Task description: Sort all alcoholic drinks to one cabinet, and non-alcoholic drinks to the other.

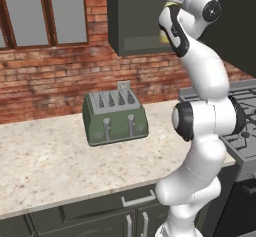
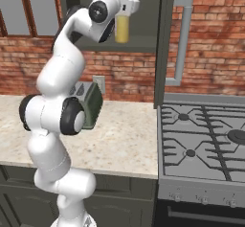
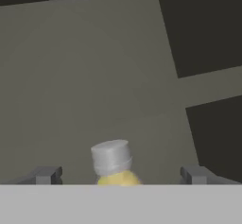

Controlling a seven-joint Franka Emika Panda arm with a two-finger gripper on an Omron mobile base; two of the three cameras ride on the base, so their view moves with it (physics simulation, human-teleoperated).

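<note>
1. Up inside the open wall cabinet (image 2: 143,44), the tall yellow bottle (image 2: 122,28) stands upright on the cabinet's bottom board, near the front edge.
2. From the hand view, the bottle's pale cap (image 3: 111,157) rises between the two dark fingers (image 3: 45,175), with clear space on either side of it; neither finger touches it.
3. The fingers are spread wide and hold nothing; the gripper (image 2: 125,6) sits at the top of the bottle, with the white arm reaching up from the base to the cabinet.
4. From the left base view, the hand and wrist cover most of the bottle, and only slivers of yellow (image 1: 163,35) show beside the arm under the dark cabinet (image 1: 131,36).
5. The cabinet's door (image 2: 164,44) stands swung open to the right, seen nearly edge-on, with its long pale grey bar handle (image 2: 181,44) in front of the brick wall.
6. Below, a green four-slot toaster (image 1: 115,117) sits on the speckled stone tabletop (image 1: 45,161), well apart from the bottle.
7. A gas stove (image 2: 206,144) adjoins the tabletop on the right.
</note>
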